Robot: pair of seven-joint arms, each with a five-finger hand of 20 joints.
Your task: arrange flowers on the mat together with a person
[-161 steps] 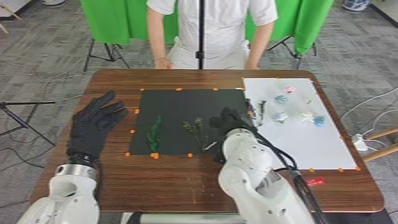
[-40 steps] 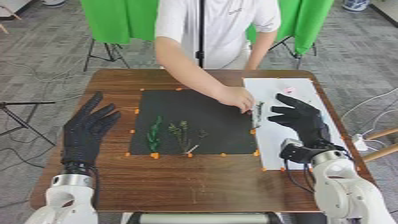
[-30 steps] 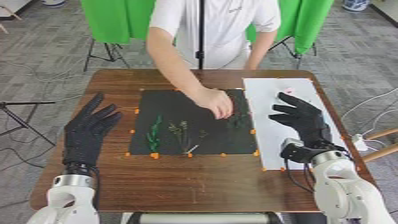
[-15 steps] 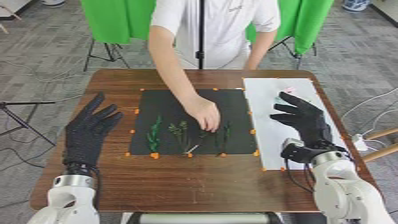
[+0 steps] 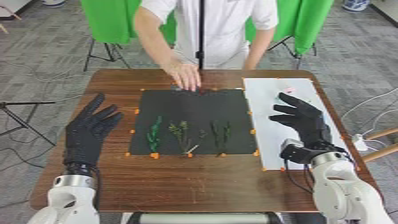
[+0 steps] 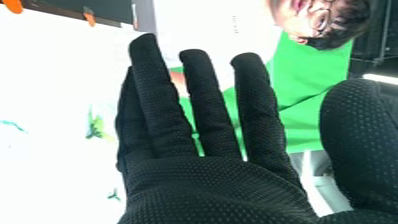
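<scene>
Black mat point(image 5: 191, 110), flat rectangle — leafy green sprig point(image 5: 154, 134) at its left, feathery sprig point(image 5: 179, 132) beside it, slender stems point(image 5: 226, 134) toward the right. Smooth white sheet point(image 5: 269, 100) adjacent, small pink flower point(image 5: 289, 90) on it. Left hand point(image 5: 87, 127), black fabric, fingers straight, spread. Right hand point(image 5: 305, 122) over white sheet — textured glove, straight fingers, thumb wide. Person's hand point(image 5: 184, 76) at mat's far edge.

The mat point(image 5: 189, 111) is black and the table point(image 5: 187, 187) brown

Head view looks forward and down
</scene>
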